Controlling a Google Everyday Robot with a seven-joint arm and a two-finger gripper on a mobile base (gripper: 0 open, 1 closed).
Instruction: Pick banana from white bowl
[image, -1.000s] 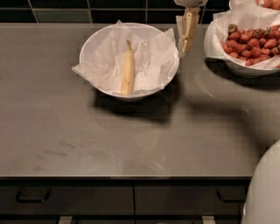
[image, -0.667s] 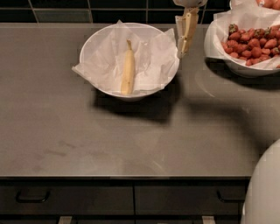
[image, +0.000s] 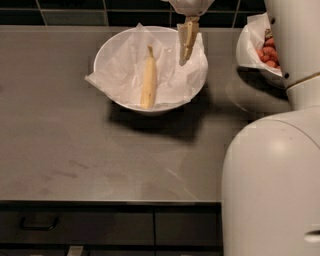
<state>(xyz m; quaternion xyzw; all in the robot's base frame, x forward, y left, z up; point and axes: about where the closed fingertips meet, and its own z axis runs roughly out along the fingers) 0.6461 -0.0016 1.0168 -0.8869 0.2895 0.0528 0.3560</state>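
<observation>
The banana (image: 148, 77) lies lengthwise in the white bowl (image: 116, 44), stem tip pointing to the back, on the crinkled white paper lining. The bowl stands at the back middle of the grey counter. My gripper (image: 185, 49) hangs down from the top edge over the right inner part of the bowl, right of the banana and apart from it. It holds nothing that I can see.
A second paper-lined bowl with red strawberries (image: 256, 49) stands at the back right, partly hidden by my white arm (image: 272, 175), which fills the right foreground. The counter's front edge (image: 110, 201) has dark drawers below. A dark tiled wall runs behind.
The gripper has moved from beside the bowl's right rim to over the bowl's right inner part. My arm now covers the right foreground and part of the strawberry bowl. The banana has not moved.
</observation>
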